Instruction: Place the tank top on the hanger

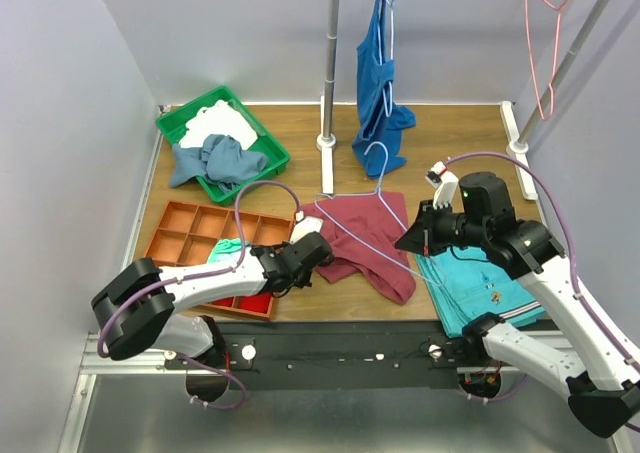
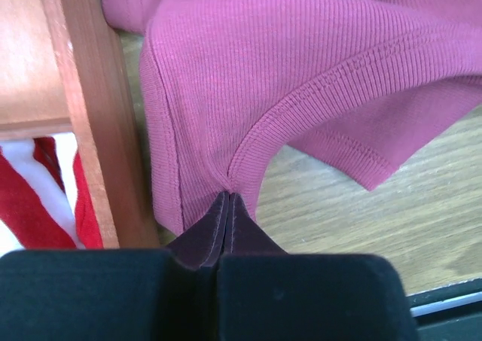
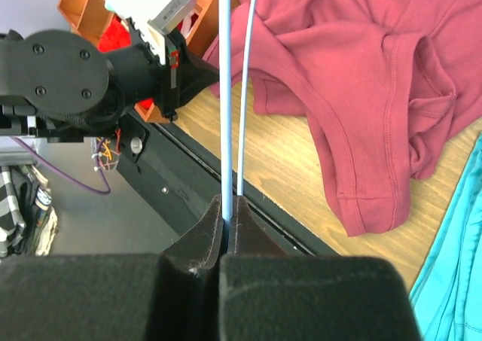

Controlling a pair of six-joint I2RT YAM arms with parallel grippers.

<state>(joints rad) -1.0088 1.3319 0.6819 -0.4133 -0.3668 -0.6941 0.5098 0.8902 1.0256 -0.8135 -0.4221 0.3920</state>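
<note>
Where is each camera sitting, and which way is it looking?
Top: high behind, looking down at the table; left arm and right arm show.
Left wrist: on the left arm, looking along its left end effector pinching the tank top.
Right wrist: on the right arm, looking along its right end effector clamped on the hanger.
Shared: both wrist views show the tank top.

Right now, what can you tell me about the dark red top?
The tank top is maroon ribbed cloth with stitched hems and narrow straps. It lies rumpled on the wooden table, between the orange tray and the turquoise cloth. The left fingers are shut on its edge, where a curved hem meets a seam. The pale hanger wire lies across it.
</note>
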